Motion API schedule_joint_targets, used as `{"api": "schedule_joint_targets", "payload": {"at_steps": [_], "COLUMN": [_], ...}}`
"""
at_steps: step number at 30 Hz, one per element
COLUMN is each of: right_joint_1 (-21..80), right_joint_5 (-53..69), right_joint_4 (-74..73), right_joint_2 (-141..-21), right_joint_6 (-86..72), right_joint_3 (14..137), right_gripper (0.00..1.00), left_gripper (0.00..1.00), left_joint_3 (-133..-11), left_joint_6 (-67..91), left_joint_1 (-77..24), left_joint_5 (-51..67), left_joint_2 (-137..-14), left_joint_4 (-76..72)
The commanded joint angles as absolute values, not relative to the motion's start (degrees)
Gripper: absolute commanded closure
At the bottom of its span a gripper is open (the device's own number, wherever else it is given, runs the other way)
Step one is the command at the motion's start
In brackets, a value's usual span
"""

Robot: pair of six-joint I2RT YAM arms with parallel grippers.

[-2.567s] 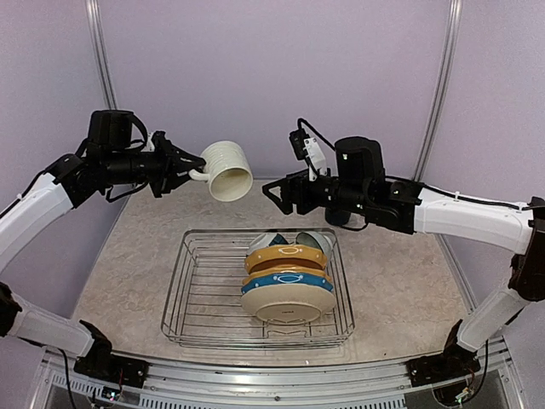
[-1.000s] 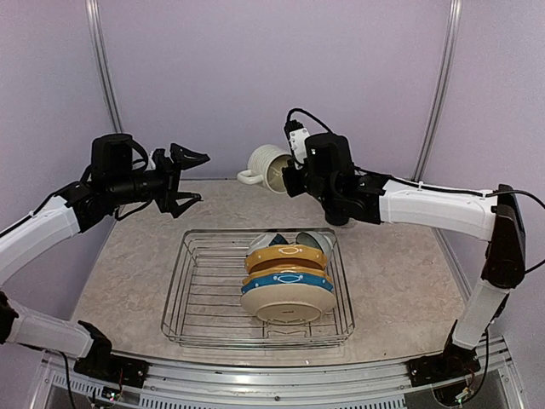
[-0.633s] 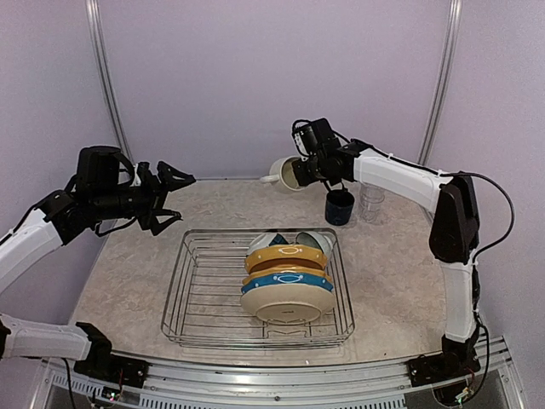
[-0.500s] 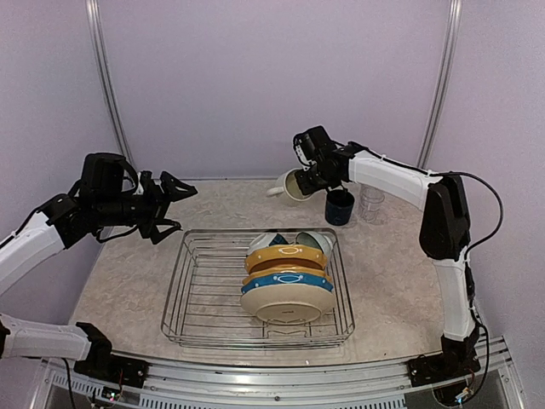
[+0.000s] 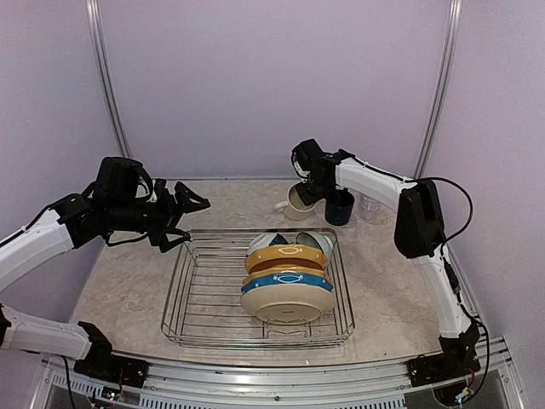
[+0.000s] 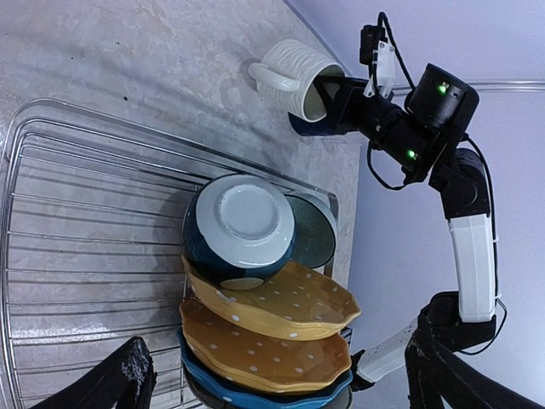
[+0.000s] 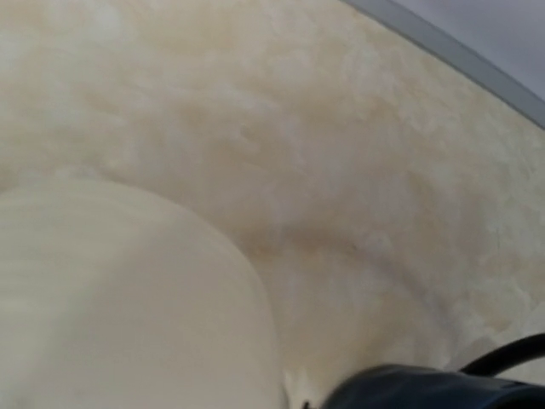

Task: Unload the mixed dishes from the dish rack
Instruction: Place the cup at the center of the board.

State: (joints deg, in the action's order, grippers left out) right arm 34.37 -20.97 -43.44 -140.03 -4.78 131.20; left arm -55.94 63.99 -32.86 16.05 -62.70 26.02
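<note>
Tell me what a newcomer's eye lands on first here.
The silver dish rack mid-table stands out, with leaning plates and a bowl crowded into its right half. At the far side, the right gripper holds a tilted cream mug by its rim, beside a navy mug. The left gripper hangs open over the rack's far-left corner.

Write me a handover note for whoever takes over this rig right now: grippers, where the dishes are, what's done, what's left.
Left gripper: open, empty, hovering over the dish rack's far left corner.
Right gripper: shut on the cream mug, low over the table beside the navy mug.
Done: navy mug out on the table; cream mug out of the rack, not yet released.
Left: plates and teal-and-white bowl in the rack.
</note>
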Motion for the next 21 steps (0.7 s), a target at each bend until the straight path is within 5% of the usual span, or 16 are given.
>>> {"api": "schedule_joint_targets", "payload": {"at_steps": [1,11,21], "right_joint_1": [33.47,33.29,33.11], "right_joint_5": [-23.53,-23.18,-23.99], "right_joint_4": [-43.96,-45.57,-46.06], "right_joint_2": [-140.51,-142.07,-142.75], "right_joint_6": [-3.97,-4.82,-5.09], "right_joint_3": [134.13,134.12,134.29], "right_gripper": [1.00,1.00,0.79], "left_gripper": [0.01,0.01,0.01], "left_joint_3": [-57.03,-58.50,-58.36], "left_joint_6": [63.08,62.89,62.85], "left_joint_1": [-33.46,-34.31,-34.99], "left_joint_5": [15.31,16.96,17.44], "left_joint_2": [-63.31,-66.30,-67.21], "left_joint_4": [26.89,25.70,25.32]}}
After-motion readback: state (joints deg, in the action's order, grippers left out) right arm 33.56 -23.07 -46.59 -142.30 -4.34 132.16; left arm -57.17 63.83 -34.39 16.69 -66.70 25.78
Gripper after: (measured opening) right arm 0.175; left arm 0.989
